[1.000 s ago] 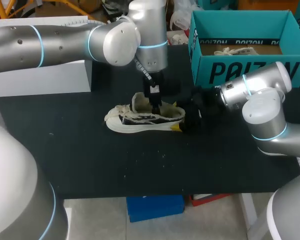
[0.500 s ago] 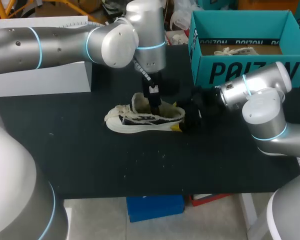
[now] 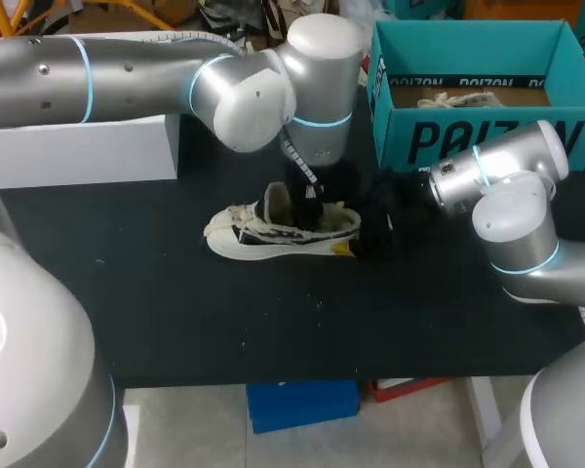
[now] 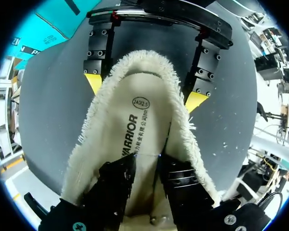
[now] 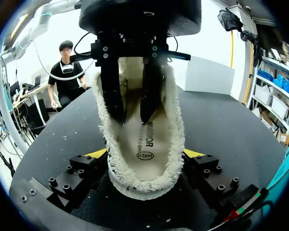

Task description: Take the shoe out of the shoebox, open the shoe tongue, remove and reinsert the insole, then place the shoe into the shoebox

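Risk chiefly at the insole (image 4: pixel 139 120), lying inside the shoe (image 3: pixel 273 234) under the left gripper (image 4: pixel 147 166), released, tips slightly parted and pressed down on it, nothing visibly caught between. Pushed unevenly, likely to buckle or ride up the fleecy lining rather than seat flat; dragged by friction on a later withdrawal, likely to lift out with the tips. Second risk at the heel: right gripper (image 5: pixel 145 154) clenched on the shoe from both sides, yellow tips against the fleece collar. Too hard a push from above apt to tip the toe up or slide the heel out of that hold. Shoe upright on its sole at the middle of the surface (image 3: pixel 175 322), toe left, heel right. Surface black, flecked with pale lint. White box (image 3: pixel 78 151) at far left; open teal shoebox (image 3: pixel 487 136) at far right, apart from the shoe. Working room tight between shoebox and right arm.
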